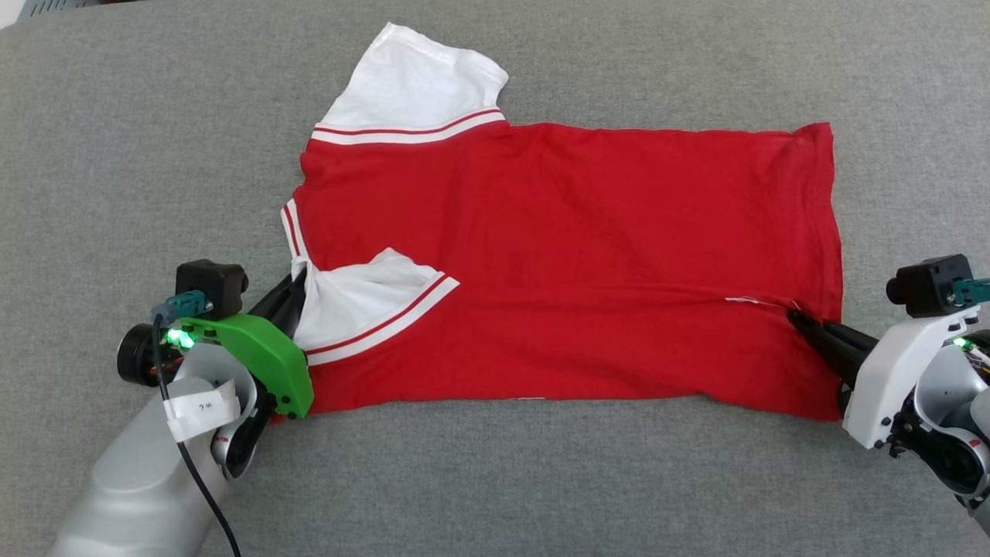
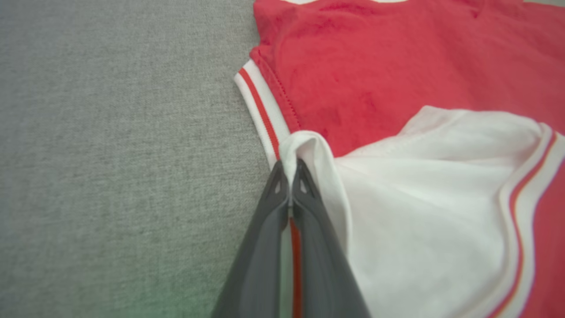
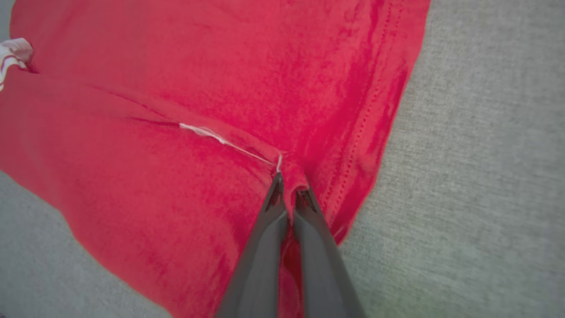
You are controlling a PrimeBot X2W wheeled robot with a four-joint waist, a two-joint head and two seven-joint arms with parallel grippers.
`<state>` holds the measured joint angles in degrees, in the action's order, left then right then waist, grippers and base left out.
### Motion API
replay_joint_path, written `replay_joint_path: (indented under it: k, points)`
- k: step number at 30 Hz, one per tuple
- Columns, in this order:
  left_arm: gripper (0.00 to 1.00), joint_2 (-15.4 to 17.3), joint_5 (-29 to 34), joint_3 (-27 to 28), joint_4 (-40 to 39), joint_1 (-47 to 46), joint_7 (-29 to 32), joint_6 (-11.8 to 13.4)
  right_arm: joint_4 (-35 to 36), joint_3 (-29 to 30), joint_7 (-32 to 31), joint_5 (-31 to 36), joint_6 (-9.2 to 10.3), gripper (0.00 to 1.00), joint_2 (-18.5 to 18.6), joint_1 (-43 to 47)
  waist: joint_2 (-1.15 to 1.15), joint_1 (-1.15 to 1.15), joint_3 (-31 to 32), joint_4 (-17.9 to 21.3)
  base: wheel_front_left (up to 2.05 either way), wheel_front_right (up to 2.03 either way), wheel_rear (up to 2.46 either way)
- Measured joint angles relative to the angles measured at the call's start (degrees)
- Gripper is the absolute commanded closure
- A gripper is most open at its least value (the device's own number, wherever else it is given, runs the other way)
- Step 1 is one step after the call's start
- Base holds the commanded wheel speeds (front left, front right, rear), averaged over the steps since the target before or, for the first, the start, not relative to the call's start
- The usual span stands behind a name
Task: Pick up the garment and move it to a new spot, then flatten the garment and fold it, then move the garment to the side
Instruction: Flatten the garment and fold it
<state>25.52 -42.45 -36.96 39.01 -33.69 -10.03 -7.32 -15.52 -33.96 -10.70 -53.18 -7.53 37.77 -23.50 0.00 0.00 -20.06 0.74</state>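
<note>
We judge this mid-fold: the red jersey T-shirt with white striped sleeves [image 1: 557, 232] lies flat at the middle of the grey cloth-covered table [image 1: 116, 116]. Our left hand [image 1: 300, 271] pinches its near sleeve, our right hand [image 1: 793, 314] its hem. Next, both must open and let go of the shirt.

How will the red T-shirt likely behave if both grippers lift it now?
Probably floppy: the garment puckers where the left gripper and right gripper pinch it. Likely light: thin cloth lying flat. The unheld far sleeve would probably droop.
</note>
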Motion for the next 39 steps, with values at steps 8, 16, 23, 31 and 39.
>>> replay_joint_path:
  k: [8,16,23,31,39]
  points:
    - [0.00,-0.11,-2.53,-4.17,3.78,-1.89,-3.10,0.00,-0.32,-0.46,4.74,0.00,0.01,0.00,0.77,-0.02,0.00,0.00,2.14,-0.43,0.00,0.00,0.00]
    - [0.00,3.81,-1.81,-5.25,1.10,-4.30,-4.10,0.00,4.68,4.72,10.00,1.78,0.01,0.00,3.44,5.30,0.00,0.00,6.20,-1.57,0.00,0.00,0.00]
    - [0.00,9.92,-4.31,-8.94,-7.59,-7.34,8.78,0.00,9.43,10.13,9.37,4.27,0.01,0.00,3.25,10.72,0.00,0.00,9.29,-2.46,0.00,0.00,0.00]
    - [0.00,14.90,-18.18,-13.59,-17.46,-9.84,36.18,0.00,12.07,13.60,5.43,7.39,0.01,0.00,-0.35,13.82,0.00,0.00,10.62,-2.99,0.00,0.00,0.00]
    - [0.00,15.44,-20.94,-17.61,-16.74,-9.80,46.33,0.00,13.82,14.70,1.98,8.25,0.01,0.00,-1.81,14.07,0.00,0.00,10.52,-2.10,0.00,0.00,0.00]
